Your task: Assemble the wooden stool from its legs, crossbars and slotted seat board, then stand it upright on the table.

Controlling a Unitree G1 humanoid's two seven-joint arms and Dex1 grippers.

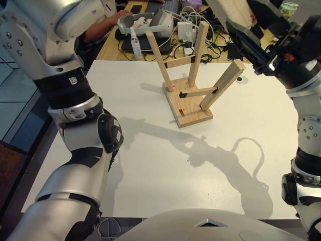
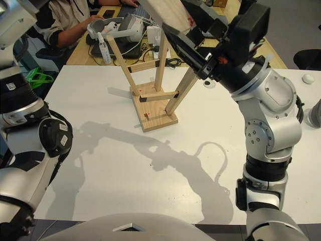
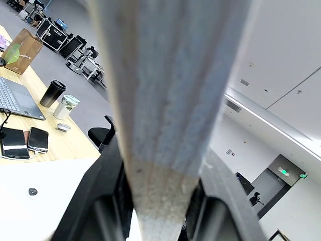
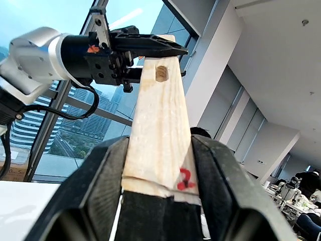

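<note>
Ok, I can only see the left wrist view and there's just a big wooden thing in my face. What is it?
Observer: It's a wooden leg. The right tool is clamped on its other end, near a red mark.
Operator: Where's the rest of the stool?
Observer: On the white table. The seat board lies flat with three legs sticking up.
Operator: Are the crossbars in?
Observer: One crossbar links two of those legs; the other is joined to just one leg.
</note>
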